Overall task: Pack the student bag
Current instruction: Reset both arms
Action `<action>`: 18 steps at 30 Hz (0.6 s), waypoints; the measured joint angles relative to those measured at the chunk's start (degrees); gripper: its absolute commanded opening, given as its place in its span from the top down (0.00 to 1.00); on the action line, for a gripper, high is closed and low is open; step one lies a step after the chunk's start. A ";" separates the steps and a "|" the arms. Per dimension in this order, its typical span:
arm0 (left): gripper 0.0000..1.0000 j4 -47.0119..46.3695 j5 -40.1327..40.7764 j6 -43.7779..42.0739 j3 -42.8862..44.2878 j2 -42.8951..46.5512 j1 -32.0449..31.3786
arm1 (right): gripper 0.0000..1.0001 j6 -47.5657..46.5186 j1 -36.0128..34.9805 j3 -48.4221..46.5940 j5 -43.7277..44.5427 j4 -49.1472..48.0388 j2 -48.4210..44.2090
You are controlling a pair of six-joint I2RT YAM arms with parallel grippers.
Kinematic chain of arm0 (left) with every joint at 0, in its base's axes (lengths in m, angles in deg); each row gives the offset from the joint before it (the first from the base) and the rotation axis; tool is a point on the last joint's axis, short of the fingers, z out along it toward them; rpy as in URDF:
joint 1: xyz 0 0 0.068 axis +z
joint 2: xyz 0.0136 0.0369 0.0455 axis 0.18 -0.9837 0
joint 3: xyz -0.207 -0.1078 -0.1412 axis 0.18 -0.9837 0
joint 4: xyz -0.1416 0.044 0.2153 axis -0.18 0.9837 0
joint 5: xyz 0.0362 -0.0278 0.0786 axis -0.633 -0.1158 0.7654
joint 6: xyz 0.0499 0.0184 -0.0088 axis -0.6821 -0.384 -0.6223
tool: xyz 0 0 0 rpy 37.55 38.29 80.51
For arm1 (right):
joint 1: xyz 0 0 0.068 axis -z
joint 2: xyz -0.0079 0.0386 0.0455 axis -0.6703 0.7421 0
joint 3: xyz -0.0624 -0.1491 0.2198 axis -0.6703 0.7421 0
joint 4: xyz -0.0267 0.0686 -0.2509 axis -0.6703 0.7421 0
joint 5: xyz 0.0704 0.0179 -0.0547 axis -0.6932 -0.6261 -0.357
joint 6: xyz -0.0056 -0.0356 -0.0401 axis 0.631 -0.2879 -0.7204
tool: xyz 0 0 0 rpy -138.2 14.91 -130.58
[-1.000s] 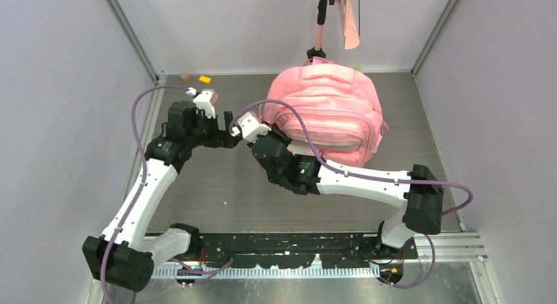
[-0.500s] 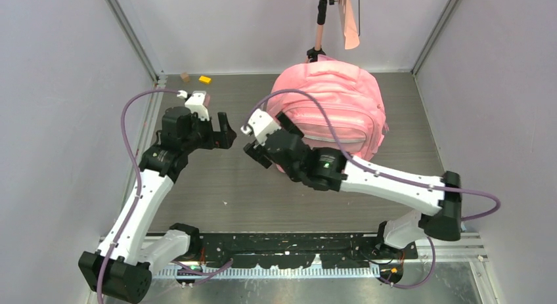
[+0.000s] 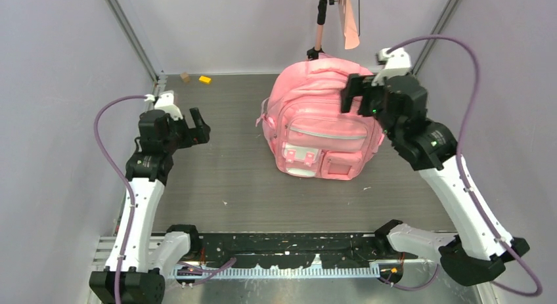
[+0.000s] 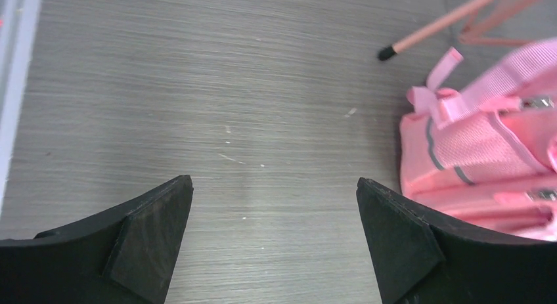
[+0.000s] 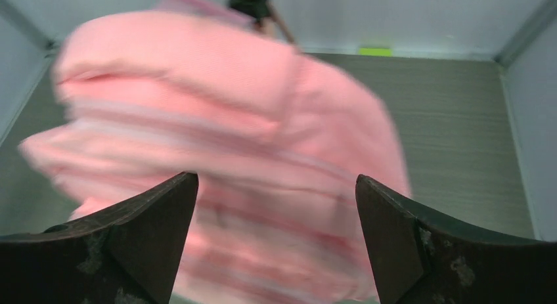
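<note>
The student bag (image 3: 322, 123) is a bright pink backpack sitting near the back middle of the table, with its front zip pockets facing the near edge. My right gripper (image 3: 349, 98) hovers open over the bag's upper right side. In the right wrist view the bag (image 5: 217, 140) is a blur below the wide-apart fingers (image 5: 148, 245), which hold nothing. My left gripper (image 3: 200, 125) stands open well to the left of the bag, with only bare tabletop between its fingers (image 4: 151, 241). The bag's side and strap (image 4: 483, 146) show at the right edge of the left wrist view.
A thin pink stand (image 3: 320, 28) with a pale cloth piece (image 3: 351, 21) hanging from it rises behind the bag. A small brown block (image 3: 185, 77) and a yellow one (image 3: 205, 79) lie at the back left. Grey walls close in the table on three sides.
The right arm has swung from the bag's left front up to its right rear, and its jaws have opened. The left arm has drawn back to the left. The bag's front pockets now show.
</note>
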State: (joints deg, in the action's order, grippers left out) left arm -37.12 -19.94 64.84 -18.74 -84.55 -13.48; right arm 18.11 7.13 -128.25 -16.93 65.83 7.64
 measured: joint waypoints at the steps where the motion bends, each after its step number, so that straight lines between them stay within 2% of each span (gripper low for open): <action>1: 0.00 0.09 -0.55 0.04 -0.02 0.00 1.90 | 0.04 0.74 3.56 0.00 -1.46 0.79 -0.72; 5: 0.00 0.26 -0.81 0.61 -0.07 0.85 7.63 | 0.04 4.28 16.74 0.31 -6.54 3.19 -2.01; 9: 0.00 0.96 0.79 0.39 0.24 3.87 8.13 | 0.04 7.54 26.95 3.02 -9.84 2.86 -3.98; 13: 0.00 1.16 3.34 -1.18 0.63 7.17 8.13 | 0.04 8.33 32.81 11.06 -6.97 -1.42 -9.29; 18: 0.00 1.01 6.03 -3.13 0.50 10.95 8.13 | 0.04 8.44 33.94 21.20 -3.80 -9.11 -15.10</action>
State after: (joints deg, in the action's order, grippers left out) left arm -36.11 -13.91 61.71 -18.23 -73.60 -5.35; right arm 26.54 41.07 -107.05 -20.73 56.72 -7.47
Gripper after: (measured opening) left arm 0.994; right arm 0.963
